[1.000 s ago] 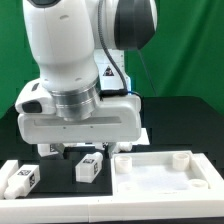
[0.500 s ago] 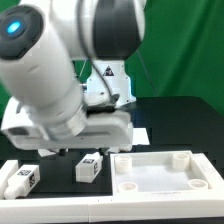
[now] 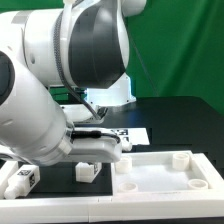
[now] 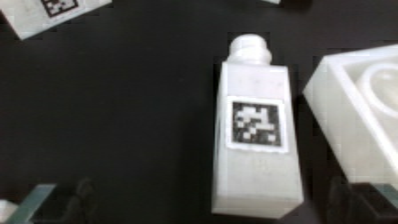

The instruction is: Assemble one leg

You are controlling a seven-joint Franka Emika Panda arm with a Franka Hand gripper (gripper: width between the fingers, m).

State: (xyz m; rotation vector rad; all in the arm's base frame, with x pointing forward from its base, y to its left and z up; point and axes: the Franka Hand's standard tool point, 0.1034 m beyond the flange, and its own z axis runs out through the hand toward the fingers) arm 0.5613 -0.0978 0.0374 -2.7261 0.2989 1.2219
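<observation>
A leg [image 4: 254, 130], a short white block with a black-and-white tag and a round tip, lies flat on the black table. In the exterior view this leg [image 3: 88, 168] lies just below the arm's hand. My gripper [image 4: 205, 212] is open. Its dark fingertips [image 4: 45, 200] stand wide apart on either side of the leg's blunt end, without touching it. A second leg [image 3: 22, 178] lies at the exterior view's left, and it also shows in the wrist view [image 4: 54, 12]. In the exterior view the fingers are hidden by the hand.
The large white tray-like piece [image 3: 160, 178] with round sockets lies at the exterior view's right, and its edge [image 4: 365, 95] is close beside the leg. The marker board [image 3: 132, 133] lies behind. The bulky arm fills the exterior view's left.
The arm has swung round and tilted. Its hand has moved toward the exterior view's left and now sits lower, over the middle leg. The legs and tray have not moved.
</observation>
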